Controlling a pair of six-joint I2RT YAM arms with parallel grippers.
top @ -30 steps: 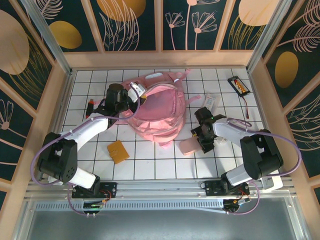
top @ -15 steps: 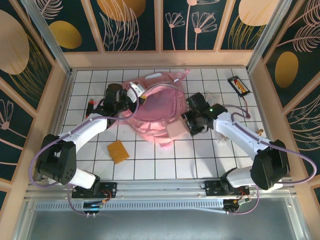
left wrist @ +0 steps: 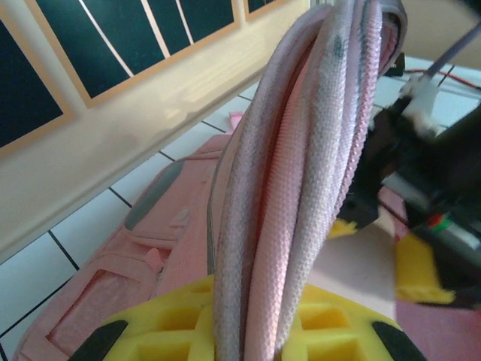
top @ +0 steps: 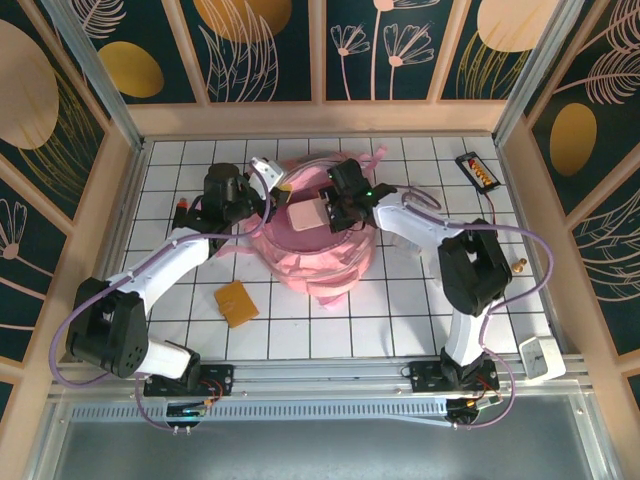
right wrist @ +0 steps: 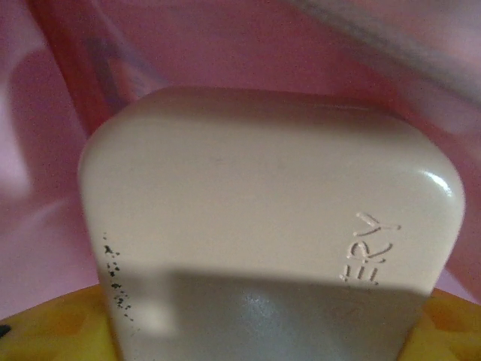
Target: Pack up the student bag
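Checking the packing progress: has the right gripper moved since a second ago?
Yes. The right gripper, holding the pale case, swung left and toward the back wall, away from the black device, to above the student bag.

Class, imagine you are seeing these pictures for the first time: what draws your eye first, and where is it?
The big pink student bag sits at the middle of the table, its rim pinched by the left gripper on its left side. Over its open mouth the right gripper holds a pale beige case. A flat orange item lies on the table nearer the left arm's base.
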